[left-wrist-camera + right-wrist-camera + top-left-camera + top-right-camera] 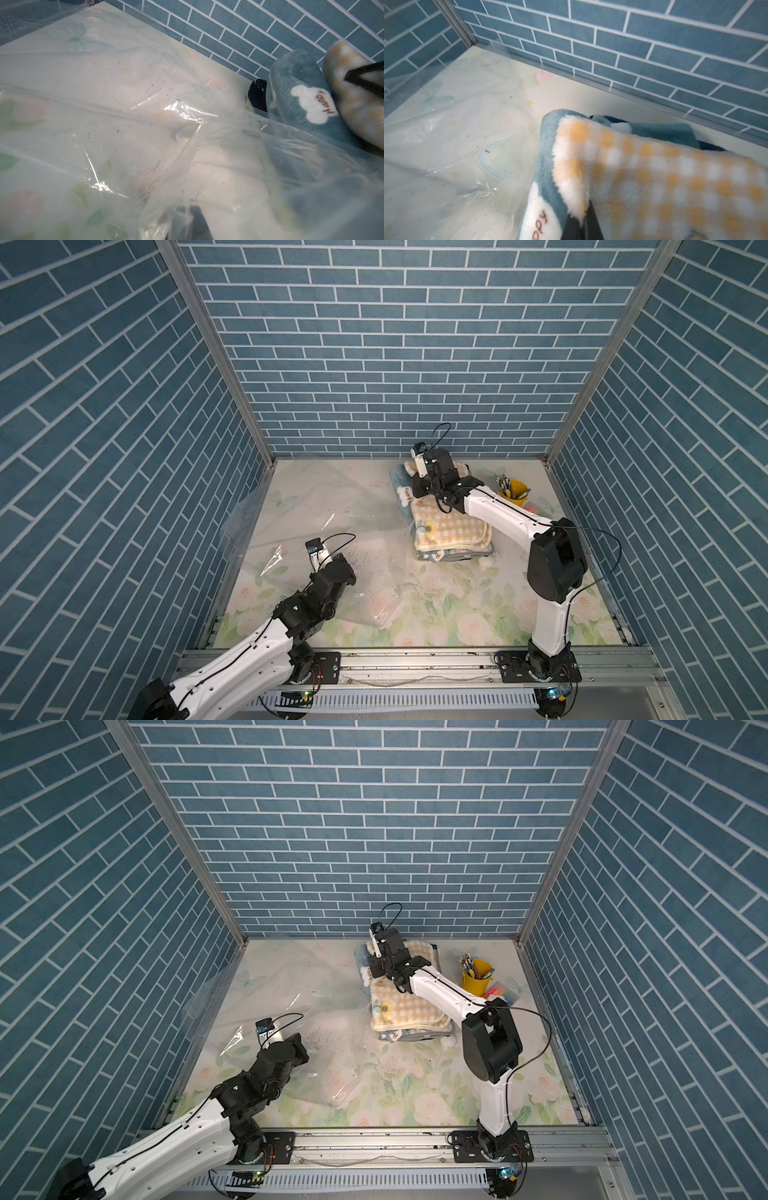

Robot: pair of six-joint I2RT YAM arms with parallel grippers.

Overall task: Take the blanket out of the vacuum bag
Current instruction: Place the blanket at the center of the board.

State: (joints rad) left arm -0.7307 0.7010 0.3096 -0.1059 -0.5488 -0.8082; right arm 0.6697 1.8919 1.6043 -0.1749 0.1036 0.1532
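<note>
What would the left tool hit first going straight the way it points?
The vacuum bag: the left tool is shut on its film, and more crinkled film lies straight ahead. The table under it likely next; depth through clear plastic is hard to judge.

You have bright, even light from above in both top views, faint soft shadows, brick walls (83, 427) stretched wide at the edges, white glare streaks on the vacuum bag (187, 113), blanket (654, 176) blurred close to your right wrist camera.
</note>
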